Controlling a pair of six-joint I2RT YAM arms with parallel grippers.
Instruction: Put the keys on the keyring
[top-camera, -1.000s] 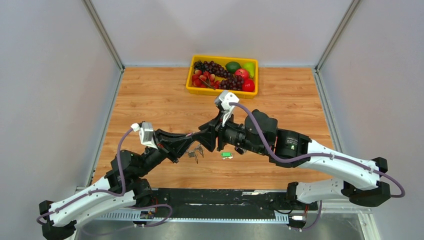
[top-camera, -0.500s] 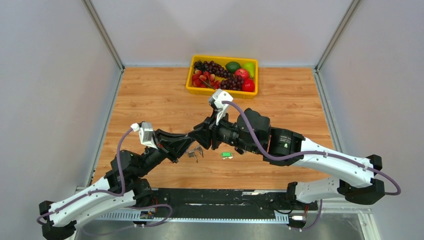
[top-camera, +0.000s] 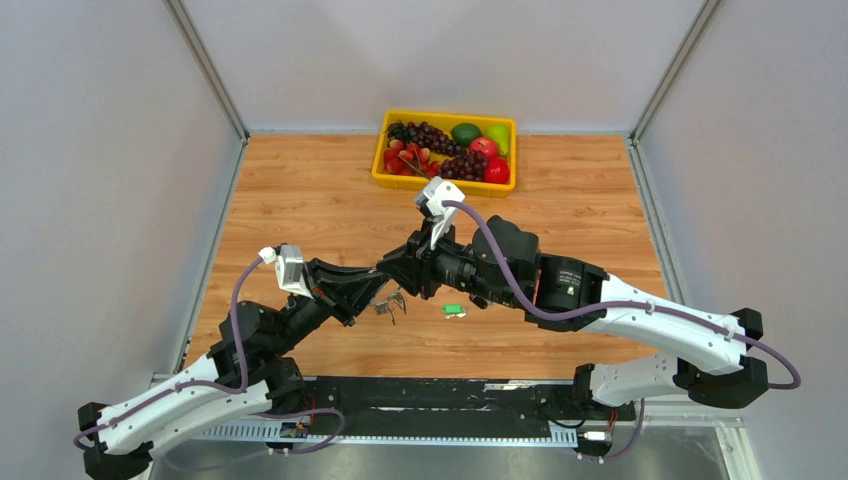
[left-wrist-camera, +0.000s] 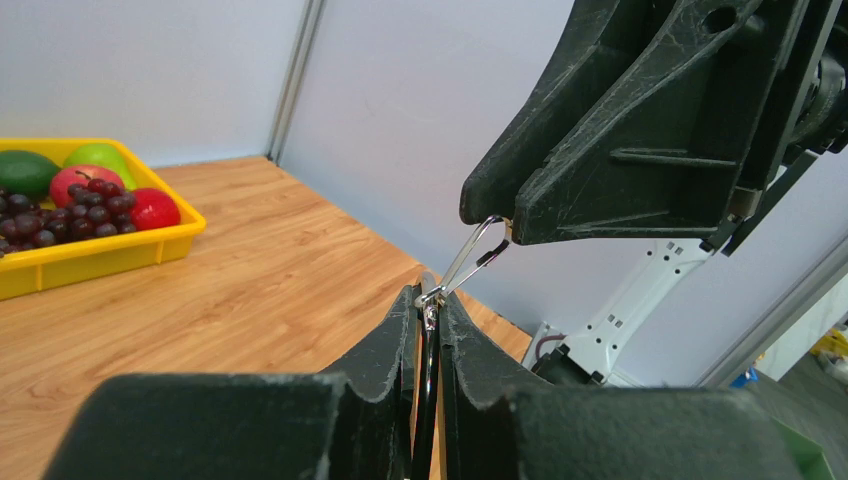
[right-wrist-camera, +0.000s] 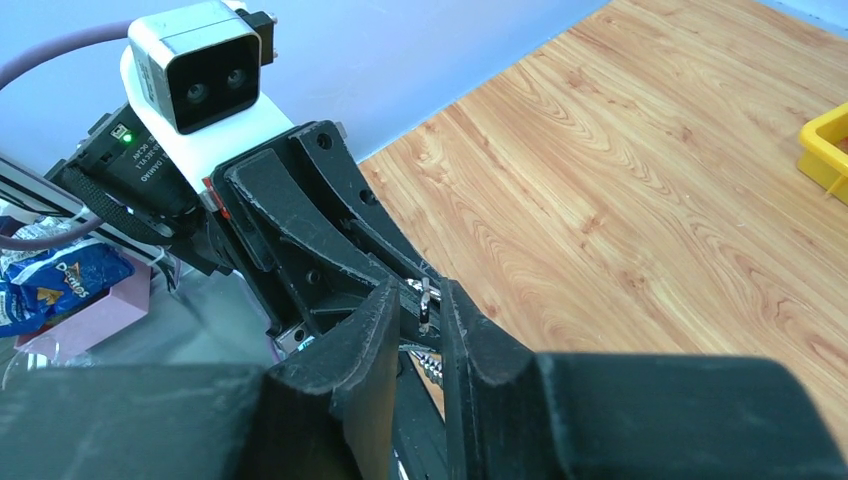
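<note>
L claw (left-wrist-camera: 428, 296) clamped keyring (left-wrist-camera: 468, 262); R claw (right-wrist-camera: 428, 292) nearly together at loop, grip unclear. Green key (top-camera: 454, 311) lay on worktop (top-camera: 300, 180): prob. light, slick; pinch plastic head.

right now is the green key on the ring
No, the green key lies alone on the table, apart from the ring held up in the air.

right gripper (right-wrist-camera: 418, 296) shifted left, jaws narrowing around keyring (left-wrist-camera: 470, 262)
</note>
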